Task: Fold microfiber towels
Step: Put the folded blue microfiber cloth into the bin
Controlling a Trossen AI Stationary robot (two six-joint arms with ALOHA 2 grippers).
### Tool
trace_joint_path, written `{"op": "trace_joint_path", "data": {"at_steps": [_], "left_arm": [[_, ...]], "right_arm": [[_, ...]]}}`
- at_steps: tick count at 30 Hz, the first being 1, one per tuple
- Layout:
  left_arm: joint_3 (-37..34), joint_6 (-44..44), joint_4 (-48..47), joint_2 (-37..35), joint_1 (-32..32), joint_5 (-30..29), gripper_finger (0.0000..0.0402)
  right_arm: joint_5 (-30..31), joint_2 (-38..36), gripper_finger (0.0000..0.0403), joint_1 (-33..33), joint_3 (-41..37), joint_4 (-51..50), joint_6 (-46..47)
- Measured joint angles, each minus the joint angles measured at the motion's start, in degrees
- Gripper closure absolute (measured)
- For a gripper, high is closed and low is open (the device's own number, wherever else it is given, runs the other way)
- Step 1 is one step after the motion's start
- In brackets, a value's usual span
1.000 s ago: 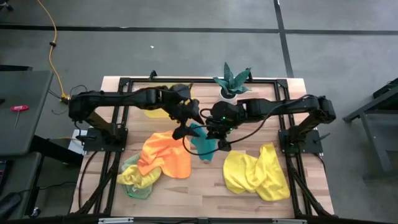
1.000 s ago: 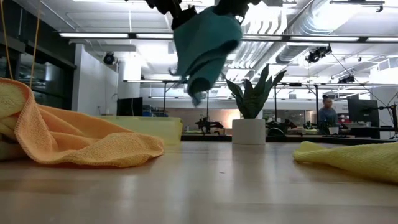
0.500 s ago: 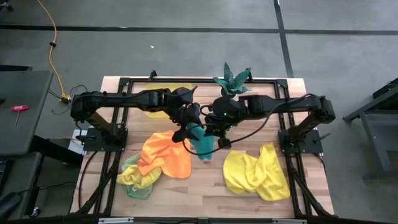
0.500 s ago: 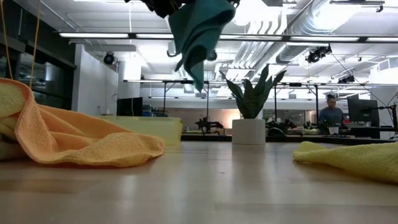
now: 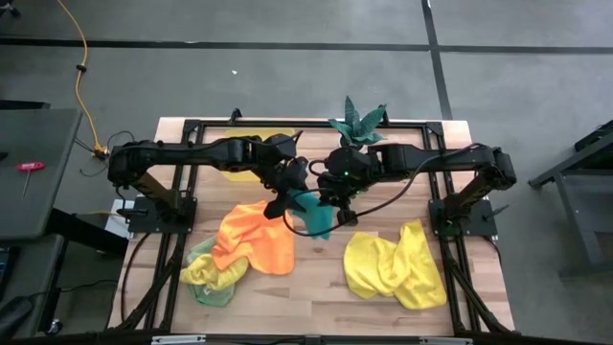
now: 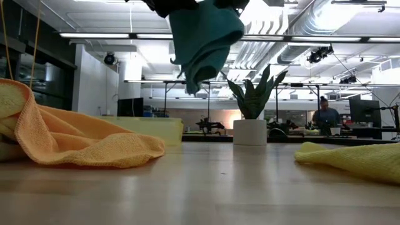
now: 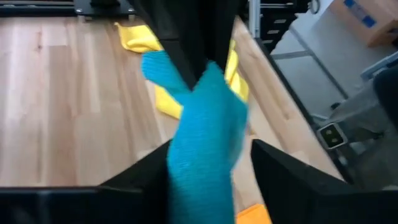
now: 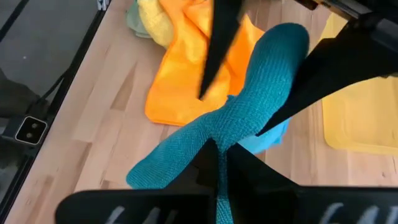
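Teal towel (image 5: 312, 213) got lifted a bit higher vs a sec ago, now hanging bunched mid-air over the desk (image 5: 316, 287) center. Left end effector (image 5: 290, 192) still closing on it & right end effector (image 5: 330, 196) clamped on its top edge, so prob spreading it next. Fuzzy, limp knit w/ soft folds.

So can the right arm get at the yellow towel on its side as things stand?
Probably not yet: the right gripper is shut on the teal towel, with the left gripper still closing on it. Otherwise the yellow towel lies uncovered nearby.
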Motion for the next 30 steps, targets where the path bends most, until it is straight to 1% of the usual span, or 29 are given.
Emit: {"op": "trace_joint_path", "data": {"at_steps": [4,8,9,12,14,16,20,23,25,28,30], "left_arm": [[0.0,1.5,-0.1,0.0,-0.5,-3.9,0.0297],[0.0,1.5,-0.9,0.0,-0.2,-4.2,0.038],[0.0,1.5,-1.4,0.0,-0.1,-4.2,0.039],[0.0,1.1,-4.0,0.0,-0.1,-4.8,0.0388],[0.0,1.1,-6.8,-0.3,-0.1,-6.5,0.0391],[0.0,1.2,-10.8,-1.4,0.3,-8.2,0.0397],[0.0,1.1,-18.3,-4.1,2.4,-11.7,0.0398],[0.0,-0.4,-22.6,-6.8,5.2,-13.9,0.0399],[0.0,-1.7,-24.0,-8.6,7.6,-14.1,0.0399],[-0.7,-2.9,-24.3,-11.7,11.9,-14.7,0.04],[-1.5,-2.4,-24.7,-13.4,15.0,-16.5,0.04]], "right_arm": [[0.0,0.0,0.0403,0.0,0.0,0.0,0.0],[1.2,0.0,0.0401,0.0,0.0,0.0,0.2],[1.7,0.0,0.04,0.0,0.0,0.0,0.3],[5.8,0.0,0.0388,0.0,0.0,-0.1,1.5],[8.5,-0.1,0.0371,-0.1,0.0,-0.8,3.6],[10.5,-0.5,0.0346,-0.8,0.0,-3.0,5.1],[14.8,-0.8,0.0281,-2.7,0.0,-7.8,6.2],[15.9,-0.8,0.0237,-4.5,0.0,-10.4,5.1],[15.9,-0.8,0.0216,-5.9,0.0,-11.2,5.0],[15.9,-0.8,0.0199,-7.7,0.0,-11.2,4.8],[15.9,-0.8,0.0195,-8.7,0.0,-11.3,4.1]]}}
